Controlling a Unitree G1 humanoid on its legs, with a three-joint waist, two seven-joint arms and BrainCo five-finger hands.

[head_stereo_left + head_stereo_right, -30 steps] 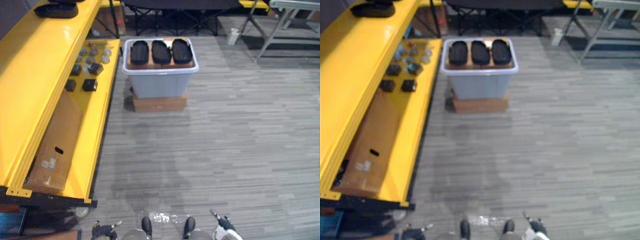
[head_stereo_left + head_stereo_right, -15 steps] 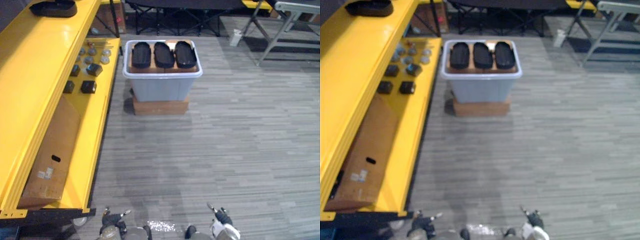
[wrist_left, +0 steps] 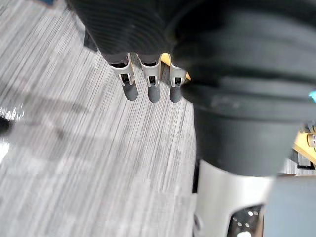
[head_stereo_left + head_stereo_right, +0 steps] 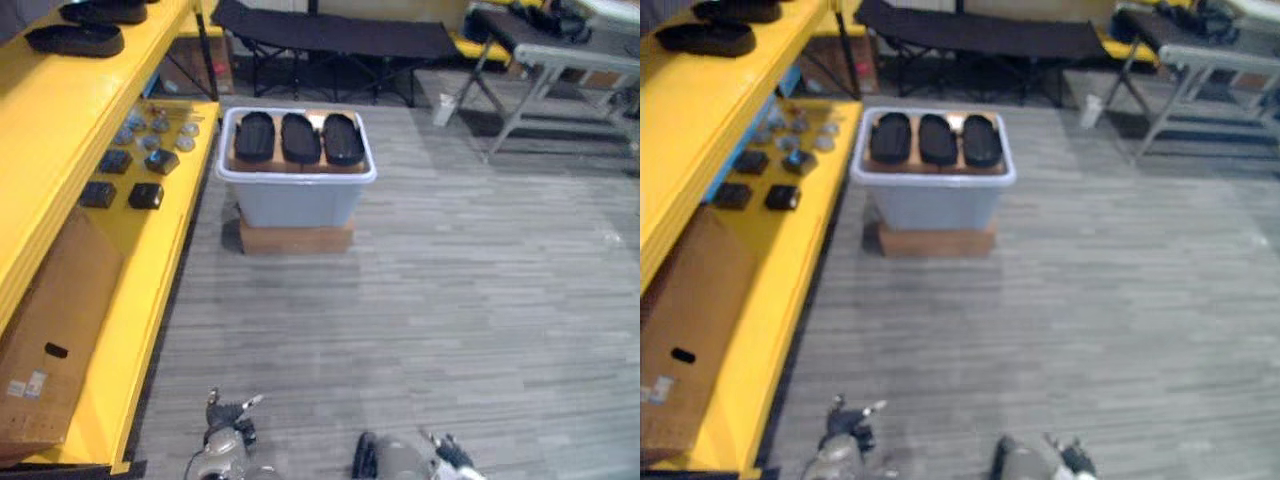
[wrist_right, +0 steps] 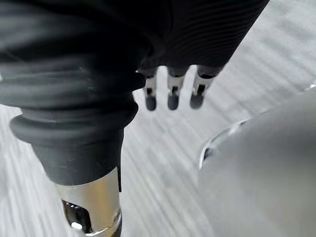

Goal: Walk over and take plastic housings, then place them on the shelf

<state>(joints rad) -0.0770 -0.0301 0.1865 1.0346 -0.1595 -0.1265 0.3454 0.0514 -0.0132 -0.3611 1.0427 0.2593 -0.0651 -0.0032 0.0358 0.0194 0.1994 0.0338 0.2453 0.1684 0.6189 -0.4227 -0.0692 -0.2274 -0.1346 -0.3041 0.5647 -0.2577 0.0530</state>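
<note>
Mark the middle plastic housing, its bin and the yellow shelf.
middle plastic housing (image 4: 298, 138), left eye view, centre of its top.
grey bin (image 4: 295, 202), left eye view, front wall.
yellow shelf (image 4: 50, 110), left eye view, bare top board.

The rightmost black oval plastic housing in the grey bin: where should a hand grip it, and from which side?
Probably from above, across its narrow middle. The rightmost black oval plastic housing lies flat at the top of the grey plastic bin, its long axis pointing away from the robot. The middle housing lies close beside it, so room is tight on that side.
</note>
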